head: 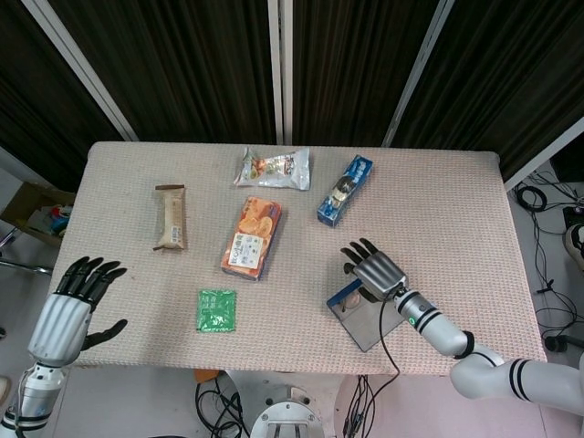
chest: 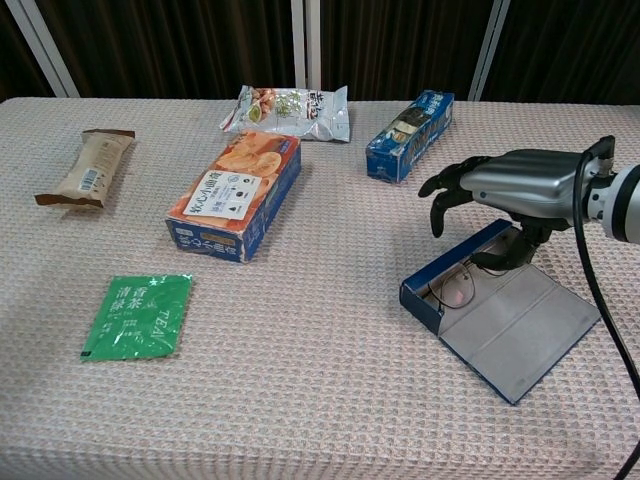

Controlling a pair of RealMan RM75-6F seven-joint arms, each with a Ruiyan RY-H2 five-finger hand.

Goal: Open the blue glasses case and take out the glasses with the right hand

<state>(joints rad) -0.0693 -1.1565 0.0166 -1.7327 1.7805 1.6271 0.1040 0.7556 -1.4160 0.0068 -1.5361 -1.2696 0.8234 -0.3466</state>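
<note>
The blue glasses case (chest: 500, 325) lies open at the table's front right, its grey lid flap flat toward me; in the head view the case (head: 358, 319) shows partly under my hand. Thin-framed glasses (chest: 455, 288) lie inside its tray. My right hand (chest: 510, 190) hovers just above the case's far end, fingers spread and curved downward, thumb reaching down by the tray; it holds nothing that I can see. That right hand (head: 372, 269) leaves most of the tray in view. My left hand (head: 75, 301) hangs off the table's left front edge, fingers spread, empty.
An orange-and-blue cracker box (chest: 238, 193) lies mid-table, a green tea packet (chest: 138, 315) in front of it. A brown snack bar (chest: 85, 166) sits at the left, a clear snack bag (chest: 288, 110) at the back, a blue biscuit box (chest: 410, 135) beyond the case.
</note>
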